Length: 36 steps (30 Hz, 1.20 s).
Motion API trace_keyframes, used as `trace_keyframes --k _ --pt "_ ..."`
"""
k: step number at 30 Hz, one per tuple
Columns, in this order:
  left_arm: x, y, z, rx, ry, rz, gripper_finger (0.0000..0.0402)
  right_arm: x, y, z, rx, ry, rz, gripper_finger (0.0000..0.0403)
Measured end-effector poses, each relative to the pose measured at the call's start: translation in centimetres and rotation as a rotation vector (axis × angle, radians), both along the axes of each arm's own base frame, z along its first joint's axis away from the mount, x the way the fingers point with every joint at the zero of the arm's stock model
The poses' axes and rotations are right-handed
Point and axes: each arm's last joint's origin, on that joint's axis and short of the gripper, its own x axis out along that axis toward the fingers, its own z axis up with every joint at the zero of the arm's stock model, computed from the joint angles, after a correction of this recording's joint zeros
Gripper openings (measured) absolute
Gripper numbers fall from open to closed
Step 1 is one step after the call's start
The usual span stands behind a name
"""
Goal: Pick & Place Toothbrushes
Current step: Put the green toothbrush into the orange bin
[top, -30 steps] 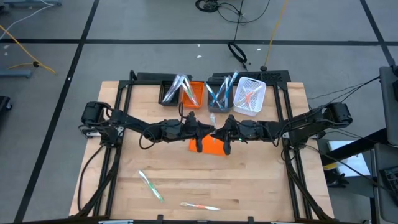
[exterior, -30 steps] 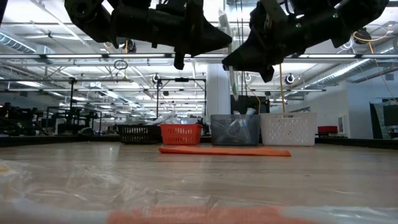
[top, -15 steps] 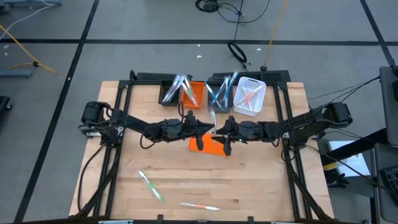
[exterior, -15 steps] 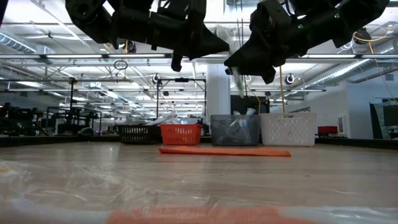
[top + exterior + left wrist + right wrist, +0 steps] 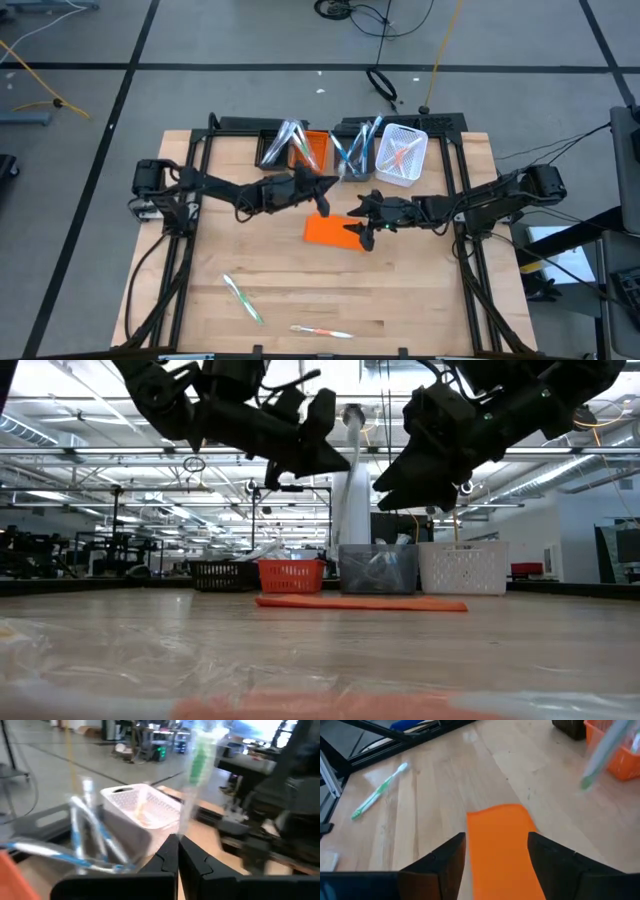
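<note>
High view: left gripper (image 5: 333,184) clamped on green toothbrush (image 5: 196,765), just short of grey bin (image 5: 355,151); right gripper (image 5: 362,222) agape over orange sheet (image 5: 331,232), empty.

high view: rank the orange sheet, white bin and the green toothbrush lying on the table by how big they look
1. White bin, largest.
2. Orange sheet, second largest; the right gripper covers part of it.
3. Green toothbrush, clearly the smallest in area.
</note>
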Motion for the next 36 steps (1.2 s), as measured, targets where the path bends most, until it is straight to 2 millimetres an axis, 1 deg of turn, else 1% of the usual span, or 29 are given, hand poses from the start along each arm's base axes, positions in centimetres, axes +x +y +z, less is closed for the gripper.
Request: trace_keyframes --k 10,16,20,24,27,30,33,36 --pt "-1.1 5.3 -1.1 -0.086 0.073 0.184 0.0000 -0.9 0.7 -1.3 0.012 -0.026 0.022 0.0201" --pt "-2.3 8.8 -0.7 -0.120 0.037 0.271 0.0000 -1.6 0.8 -2.0 0.034 -0.072 0.022 0.0200" --pt "-3.2 10.6 -0.2 -0.132 0.033 0.315 0.0000 -1.8 0.8 -2.4 0.038 -0.065 0.019 0.0199" --pt "-4.3 11.7 0.9 -0.145 0.018 0.347 0.0000 -1.9 0.8 -2.5 0.038 -0.061 0.019 0.0199" --pt "-5.0 12.1 1.2 -0.152 0.044 0.367 0.0000 -1.9 0.8 -2.4 0.038 -0.065 0.019 0.0199" --pt "-5.5 12.4 1.0 -0.163 0.094 0.386 0.0000 -1.8 0.8 -2.3 0.039 -0.079 0.018 0.0199" --pt "-5.8 12.6 0.4 -0.177 0.158 0.425 0.0000 -1.8 0.8 -2.2 0.038 -0.088 0.017 0.0199" --pt "-5.9 12.7 0.3 -0.181 0.164 0.441 0.0000 -1.7 0.8 -2.1 0.039 -0.101 0.018 0.0198"
